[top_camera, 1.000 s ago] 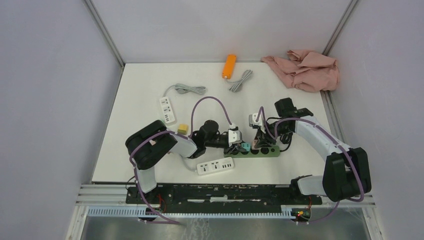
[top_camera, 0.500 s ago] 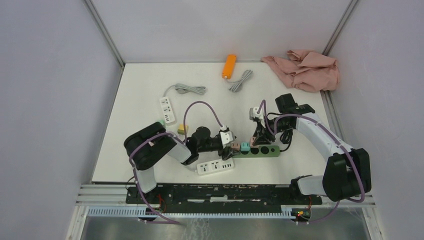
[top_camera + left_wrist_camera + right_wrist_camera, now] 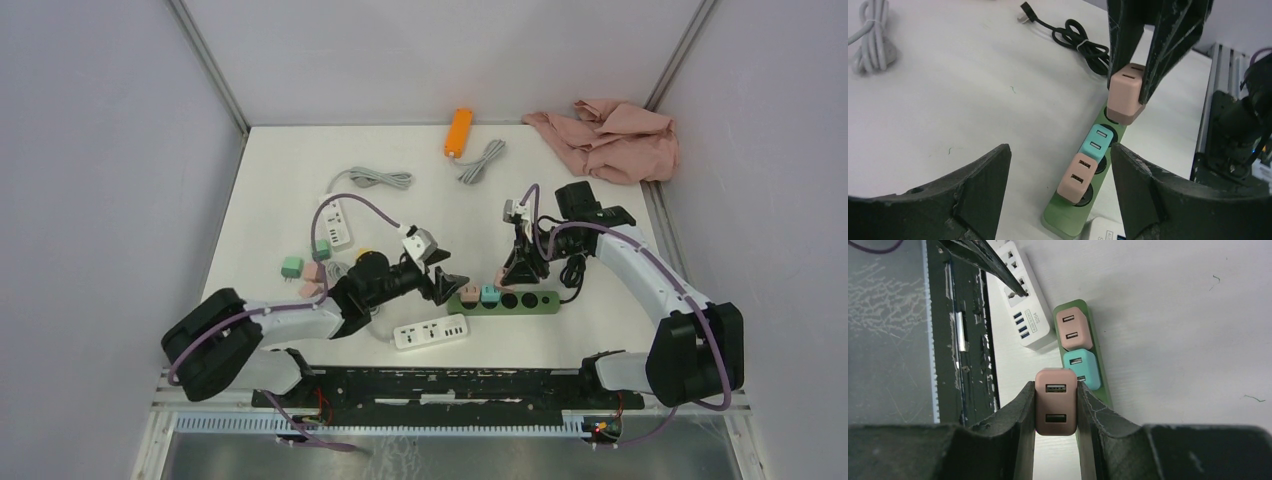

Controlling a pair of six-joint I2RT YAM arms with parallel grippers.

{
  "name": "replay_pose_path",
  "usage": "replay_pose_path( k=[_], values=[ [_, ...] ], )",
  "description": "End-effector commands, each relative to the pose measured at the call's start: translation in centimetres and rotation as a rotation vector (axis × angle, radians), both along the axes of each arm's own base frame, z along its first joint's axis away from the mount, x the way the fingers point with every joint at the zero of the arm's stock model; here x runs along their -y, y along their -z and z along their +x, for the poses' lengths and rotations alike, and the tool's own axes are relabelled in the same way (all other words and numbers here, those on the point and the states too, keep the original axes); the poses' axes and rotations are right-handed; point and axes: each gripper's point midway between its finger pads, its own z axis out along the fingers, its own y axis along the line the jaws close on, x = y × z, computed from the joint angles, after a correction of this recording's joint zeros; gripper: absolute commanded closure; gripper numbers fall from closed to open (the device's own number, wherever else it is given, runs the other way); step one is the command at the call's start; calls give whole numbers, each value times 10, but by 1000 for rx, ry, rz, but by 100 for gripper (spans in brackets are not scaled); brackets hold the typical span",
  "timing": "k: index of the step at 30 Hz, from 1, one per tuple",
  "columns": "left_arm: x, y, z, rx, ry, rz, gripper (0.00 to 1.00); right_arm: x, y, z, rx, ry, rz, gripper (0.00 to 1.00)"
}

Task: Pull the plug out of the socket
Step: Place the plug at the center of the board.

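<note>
White table (image 3: 270, 180), pale walls all round. Far left, a loose green plug (image 3: 291, 266) lies beside a pink one (image 3: 313, 272). The left gripper (image 3: 450, 277) hangs spread wide with nothing in it, aimed at the green power strip (image 3: 520, 300). A pink plug (image 3: 1075, 179) and a teal plug (image 3: 1095, 144) are seated there. Right gripper (image 3: 1056, 405) is clamped on the peach plug (image 3: 1126, 95), standing higher than its neighbours; pins hidden.
</note>
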Motion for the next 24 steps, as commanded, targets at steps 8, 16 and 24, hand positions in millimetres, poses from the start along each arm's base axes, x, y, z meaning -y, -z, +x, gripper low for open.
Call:
replay_pose_path(
  k=[8, 16, 24],
  values=[
    [-50, -16, 1, -310, -299, -171, 17, -19, -37, 15, -174, 141, 130, 100],
    [-75, -26, -13, -371, -340, -347, 1, -22, -39, 16, -261, 175, 152, 100],
    [-64, -37, -24, -426, -265, -359, 1, -25, -40, 17, -324, 204, 166, 98]
  ],
)
